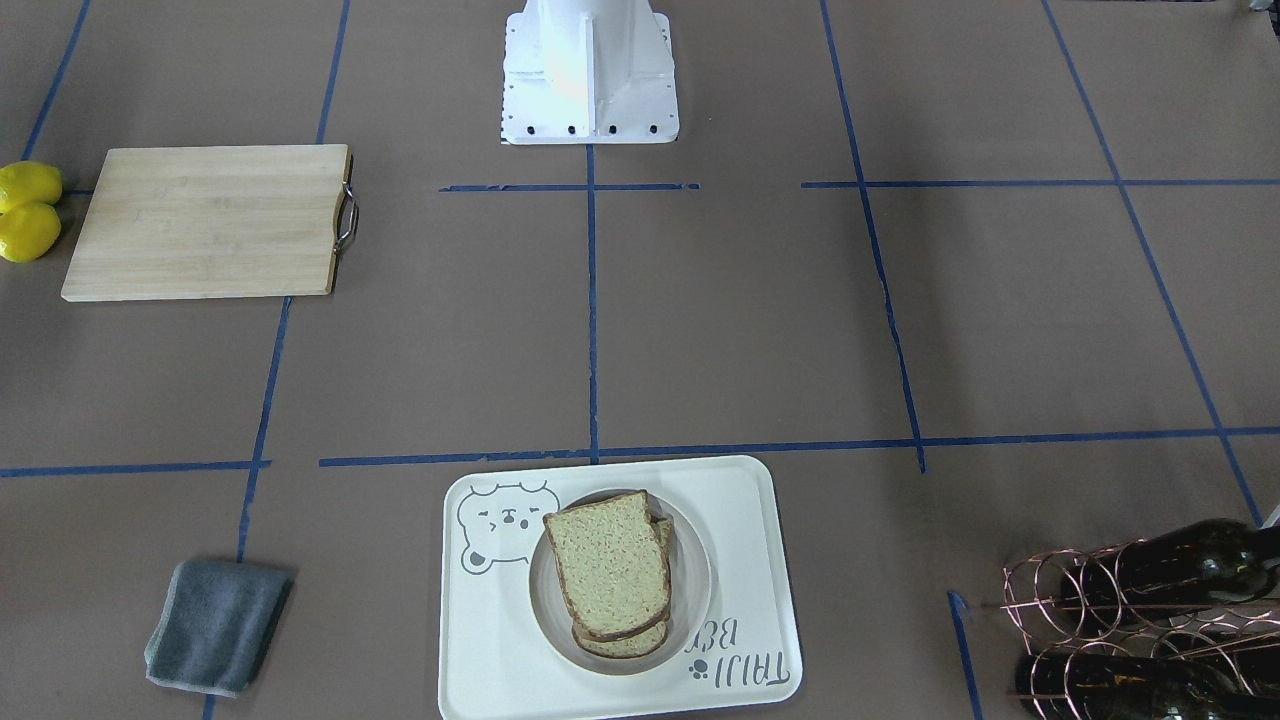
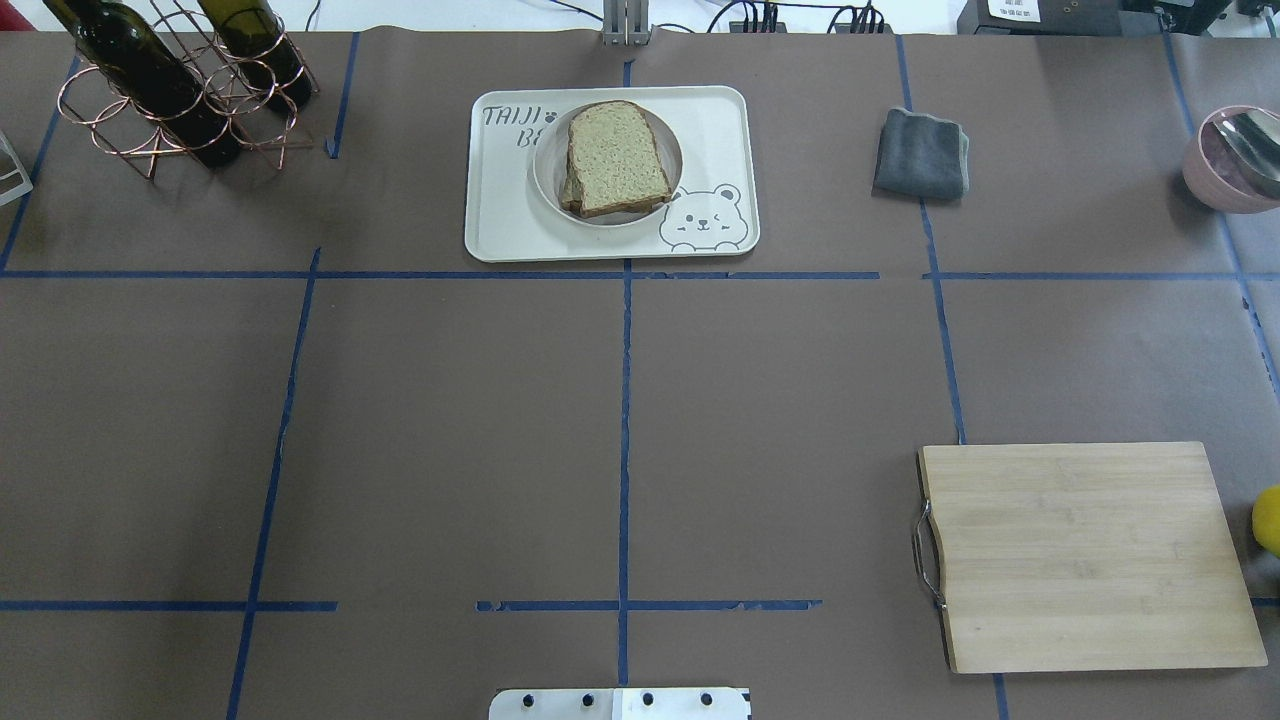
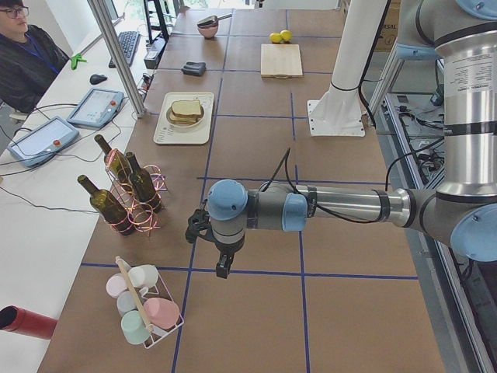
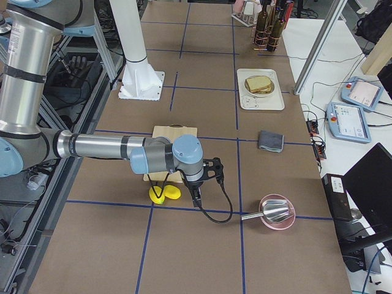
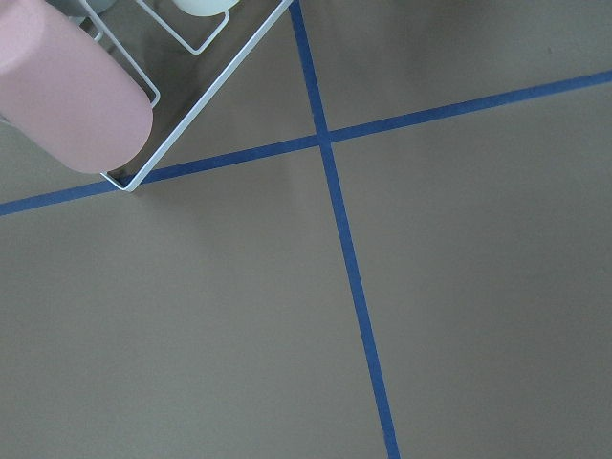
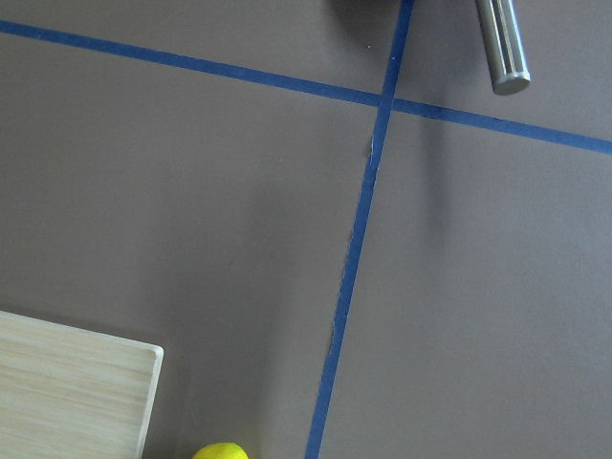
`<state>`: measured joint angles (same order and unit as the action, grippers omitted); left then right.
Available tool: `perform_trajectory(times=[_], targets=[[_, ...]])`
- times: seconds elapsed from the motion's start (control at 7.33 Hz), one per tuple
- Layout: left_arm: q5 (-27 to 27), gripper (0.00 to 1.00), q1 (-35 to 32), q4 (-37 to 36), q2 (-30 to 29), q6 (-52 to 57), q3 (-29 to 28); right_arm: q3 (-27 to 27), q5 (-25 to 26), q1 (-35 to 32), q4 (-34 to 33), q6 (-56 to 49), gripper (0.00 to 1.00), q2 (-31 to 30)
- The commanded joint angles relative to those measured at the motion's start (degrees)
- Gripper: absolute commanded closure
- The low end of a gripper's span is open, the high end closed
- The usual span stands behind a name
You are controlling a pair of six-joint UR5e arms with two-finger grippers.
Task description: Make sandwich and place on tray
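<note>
The sandwich (image 1: 610,575) is two tan speckled bread slices stacked on a round white dish on the cream bear tray (image 1: 740,520). No egg shows between the slices. It also shows in the overhead view (image 2: 615,158) on the tray (image 2: 500,220), at the far middle of the table. My left gripper (image 3: 224,268) hangs over the table's left end, far from the tray. My right gripper (image 4: 196,197) hangs over the right end near the lemons. Both show only in the side views, so I cannot tell whether they are open or shut.
A wooden cutting board (image 2: 1090,555) lies near right, with two lemons (image 1: 28,210) beside it. A grey cloth (image 2: 922,152) lies right of the tray. A pink bowl with a ladle (image 2: 1230,160) sits far right. A wine bottle rack (image 2: 170,90) stands far left. A cup rack (image 3: 144,307) stands at the left end.
</note>
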<state>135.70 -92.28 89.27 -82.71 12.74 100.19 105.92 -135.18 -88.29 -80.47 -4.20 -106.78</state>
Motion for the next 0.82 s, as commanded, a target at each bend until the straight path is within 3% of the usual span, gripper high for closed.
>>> perform_trajectory(times=[0.0, 0.68], targets=[[0.0, 0.0, 0.0, 0.0, -0.1, 0.0, 0.1, 0.0, 0.3, 0.0, 0.1, -0.3, 0.0, 0.1], [0.0, 0.0, -0.1, 0.0, 0.4, 0.0, 1.1, -0.1, 0.0, 0.0, 0.1, -0.2, 0.0, -0.2]])
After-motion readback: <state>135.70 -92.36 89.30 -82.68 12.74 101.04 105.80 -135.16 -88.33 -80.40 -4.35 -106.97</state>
